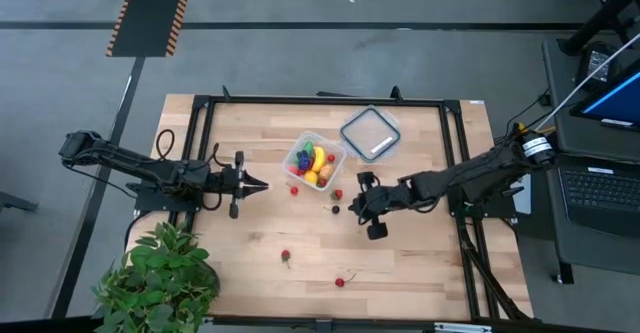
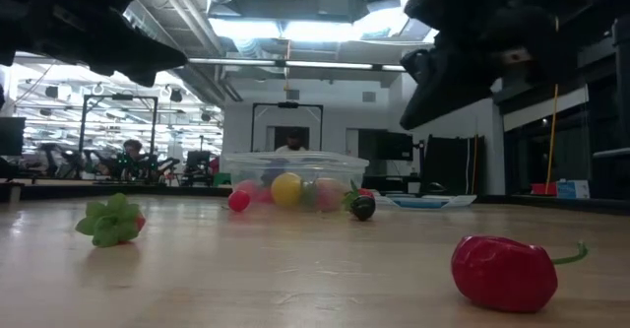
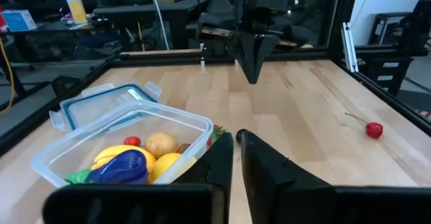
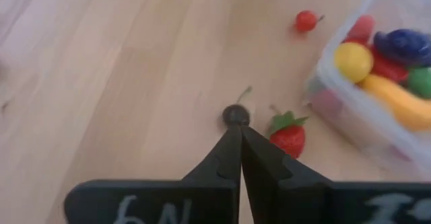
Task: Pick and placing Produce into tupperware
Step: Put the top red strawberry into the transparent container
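My right fingers (image 4: 239, 133) are pressed together with nothing between them. Their tips hang just short of a dark berry (image 4: 236, 115), which lies on the tabletop (image 1: 420, 263) right ahead of them; I cannot tell whether they touch it. A strawberry (image 4: 288, 135) sits just beside that berry, toward the tub (image 1: 337, 154). Seen from above, both pieces lie at about 5 o'clock from the tub, near its corner. My left fingers (image 1: 262, 185) are all but pressed together too, empty, pointing at the tub from its 8 o'clock side and stopping a little short of it. A red cherry (image 1: 294, 189) lies between them and the tub wall, at about 7 o'clock from the tub. I count five loose pieces on the tabletop: the dark berry, the strawberry, that cherry, a leafy-topped red piece (image 1: 286, 257) well off at 6 o'clock, and a stemmed red piece (image 1: 340, 281) farther out toward the near edge. There is one tub, already holding yellow, blue-purple, green, red and tan pieces, too heaped to count. One lid (image 1: 370, 133) lies flat at 2 o'clock from the tub. One plant (image 1: 160, 273) stands at the 7 o'clock corner.
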